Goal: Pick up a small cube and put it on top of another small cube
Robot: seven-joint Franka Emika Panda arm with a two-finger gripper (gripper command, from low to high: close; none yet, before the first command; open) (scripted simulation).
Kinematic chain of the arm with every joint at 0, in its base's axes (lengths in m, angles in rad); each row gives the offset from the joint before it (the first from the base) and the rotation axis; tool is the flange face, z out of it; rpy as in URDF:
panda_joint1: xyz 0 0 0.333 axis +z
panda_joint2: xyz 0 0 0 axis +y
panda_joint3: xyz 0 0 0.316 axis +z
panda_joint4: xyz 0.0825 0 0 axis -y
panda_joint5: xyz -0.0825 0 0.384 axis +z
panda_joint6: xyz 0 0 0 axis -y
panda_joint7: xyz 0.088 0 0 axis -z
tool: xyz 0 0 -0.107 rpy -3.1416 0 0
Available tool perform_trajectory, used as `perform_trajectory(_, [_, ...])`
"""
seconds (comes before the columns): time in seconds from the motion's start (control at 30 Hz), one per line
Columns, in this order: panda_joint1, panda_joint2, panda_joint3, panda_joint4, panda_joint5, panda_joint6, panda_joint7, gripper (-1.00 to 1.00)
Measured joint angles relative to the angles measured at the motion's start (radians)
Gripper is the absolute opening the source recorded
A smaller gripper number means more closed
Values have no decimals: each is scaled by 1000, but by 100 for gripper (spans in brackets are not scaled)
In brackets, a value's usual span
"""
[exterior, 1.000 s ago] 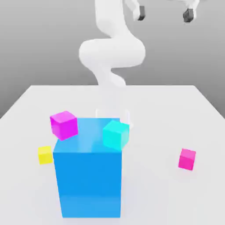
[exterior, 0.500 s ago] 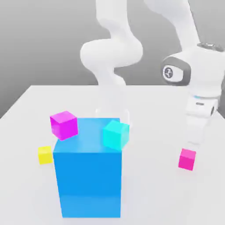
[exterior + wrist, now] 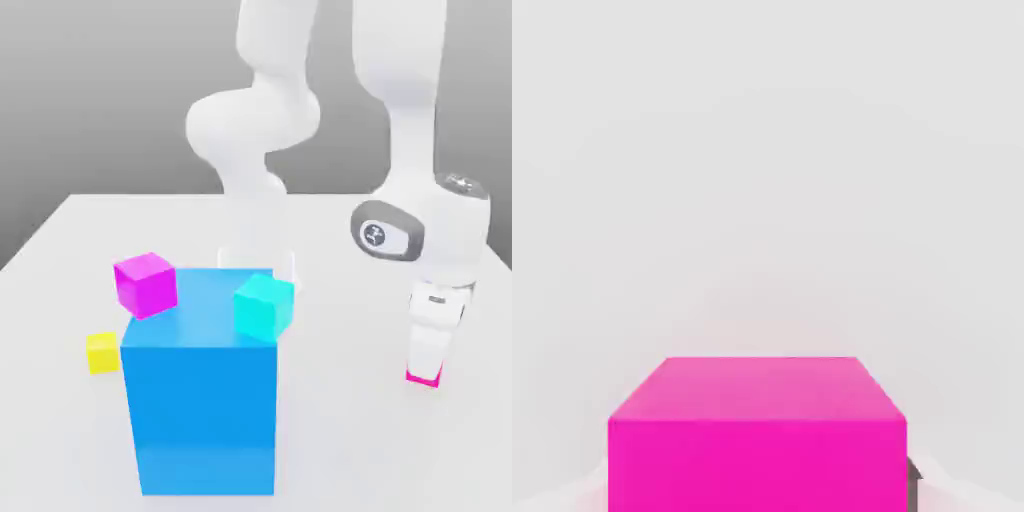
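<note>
We see our gripper (image 3: 426,372) down over the pink cube (image 3: 424,377) on the surface (image 3: 330,440); we cannot tell the fingers' state.

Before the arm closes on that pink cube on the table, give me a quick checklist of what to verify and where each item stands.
1. Gripper down at the pink cube: ok, it covers most of the cube in the exterior view.
2. Cube centred under the hand: ok in the hand view.
3. Fingers either side of the cube: cannot tell.
4. Nothing crowding the cube on the table: ok, the big blue block stands apart.
5. Candidate cubes to stack on: ok, the magenta cube and cyan cube at the block's top, the yellow cube on the table.
</note>
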Motion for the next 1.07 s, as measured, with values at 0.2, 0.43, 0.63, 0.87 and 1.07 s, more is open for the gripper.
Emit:
perform_trajectory(0.2, [-69, -201, 73, -19, 176, -179, -130, -100])
perform_trajectory(0.43, [-222, -348, -20, 134, 201, -477, -157, -100])
perform_trajectory(0.63, [-338, -466, -135, 277, 187, -738, -153, -100])
perform_trajectory(0.87, [-468, -569, -242, 392, 164, -956, -142, -100])
perform_trajectory(1.07, [-476, -533, -250, 329, 165, -856, -145, 100])
